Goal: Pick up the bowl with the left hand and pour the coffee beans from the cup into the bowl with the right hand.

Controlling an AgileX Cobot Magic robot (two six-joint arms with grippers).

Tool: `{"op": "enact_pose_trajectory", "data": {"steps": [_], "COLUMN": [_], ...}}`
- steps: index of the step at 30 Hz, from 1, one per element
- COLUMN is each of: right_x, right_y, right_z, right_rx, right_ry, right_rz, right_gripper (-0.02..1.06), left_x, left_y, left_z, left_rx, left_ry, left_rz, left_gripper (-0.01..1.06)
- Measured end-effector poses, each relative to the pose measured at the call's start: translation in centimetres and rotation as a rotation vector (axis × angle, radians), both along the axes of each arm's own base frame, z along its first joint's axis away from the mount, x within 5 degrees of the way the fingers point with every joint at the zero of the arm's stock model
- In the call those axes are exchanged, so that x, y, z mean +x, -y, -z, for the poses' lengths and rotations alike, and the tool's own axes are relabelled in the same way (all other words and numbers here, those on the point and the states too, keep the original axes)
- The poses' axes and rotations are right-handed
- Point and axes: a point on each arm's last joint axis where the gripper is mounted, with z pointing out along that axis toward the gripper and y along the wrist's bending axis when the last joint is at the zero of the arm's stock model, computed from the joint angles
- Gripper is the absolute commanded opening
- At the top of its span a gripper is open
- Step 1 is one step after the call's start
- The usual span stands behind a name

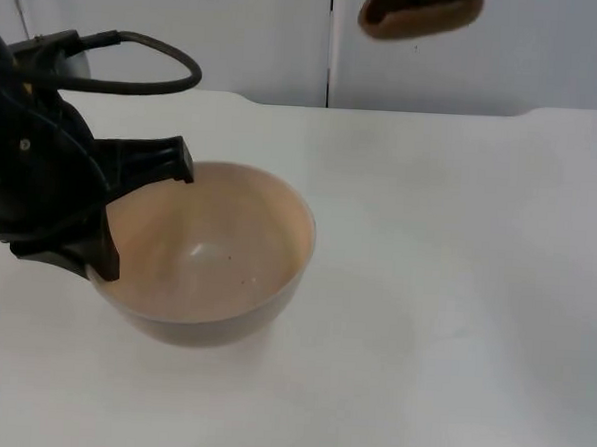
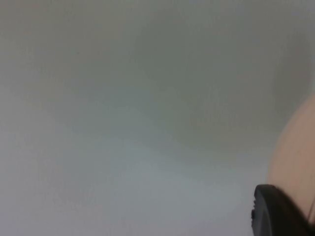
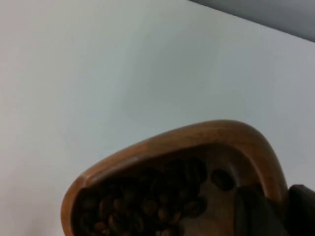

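Nearest the top camera sits the wide, round, pale peach bowl (image 1: 212, 254) on the white table top (image 1: 454, 312), its smooth inside bare but for a speck or two, and the left gripper (image 1: 139, 215) is clamped over its left rim, one black finger inside the wall and one outside; from the left wrist the bowl's peach wall (image 2: 295, 162) curves beside a black fingertip. I cannot tell whether the bowl is lifted or rests on the table. High by the grey partition wall (image 1: 189, 28), well apart from the bowl, hangs the brown wooden cup (image 3: 172, 182), gripped by the right gripper (image 3: 268, 209) at its rim, with dark coffee beans (image 3: 147, 204) inside. By my judgement the pour has not begun: next the cup must travel over the bowl and tilt further. Its oval mouth runs lengthwise away from the fingers, tipped partly sideways.
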Motion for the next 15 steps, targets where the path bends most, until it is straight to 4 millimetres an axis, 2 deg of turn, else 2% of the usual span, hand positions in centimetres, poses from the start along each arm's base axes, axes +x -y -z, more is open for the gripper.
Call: {"op": "enact_pose_trajectory", "data": {"steps": [5, 12, 15], "right_x": [-1.5, -2.6, -3.3], "right_y": [1.9, 2.2, 2.5], "right_z": [-2.6, -4.5, -5.3], "right_rx": [0.045, 0.079, 0.083], "right_ry": [-0.057, -0.037, -0.026], "right_rz": [-0.025, -0.06, -0.082], "right_gripper": [0.0, 0.0, 0.0], "left_x": [0.0, -0.1, -0.7], "left_y": [0.0, 0.2, 1.5], "left_z": [0.0, 0.0, 0.0], "left_rx": [0.0, -0.003, -0.004], "left_ry": [0.0, -0.001, 0.001], "left_rz": [0.0, 0.005, 0.055], "left_gripper": [0.0, 0.0, 0.0]}}
